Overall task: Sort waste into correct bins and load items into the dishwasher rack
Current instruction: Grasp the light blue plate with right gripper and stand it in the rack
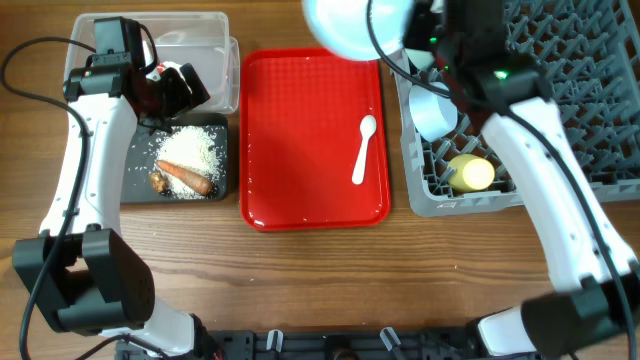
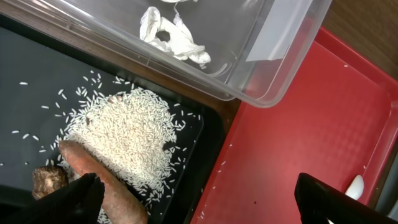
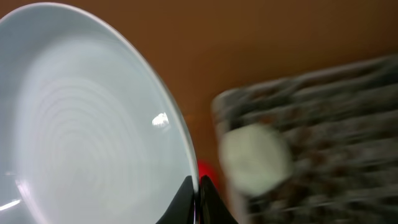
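The right pincer point(image 3: 196, 198) is clamped shut on the rim of the pale blue plate point(image 3: 81, 124) and holds it in the air. The plate's face fills the view to one side of it. On the pincer's other side, blurred, lies the grey dishwasher rack point(image 1: 590, 90). The overhead view shows a small yellow cup point(image 1: 470, 172) and a pale bowl point(image 1: 435, 112) tipped on its side in the rack's near corner, below that arm.

The left pincer point(image 2: 199, 208) stands wide open with nothing between its fingers, over the edge where the black tub point(image 2: 37, 62) meets the red tray point(image 2: 311, 124). In the black tub, close by one fingertip point(image 2: 74, 199), lie the orange-brown stick point(image 2: 106, 180) and the small brown lump point(image 2: 50, 179). Just ahead of them is a heap of white rice point(image 2: 130, 137), with loose grains scattered around it. Farther ahead of the pincer is the clear tub point(image 2: 261, 81), holding crumpled white tissue point(image 2: 174, 37). The white spoon point(image 1: 364, 150) lies on the red tray beyond the other fingertip.
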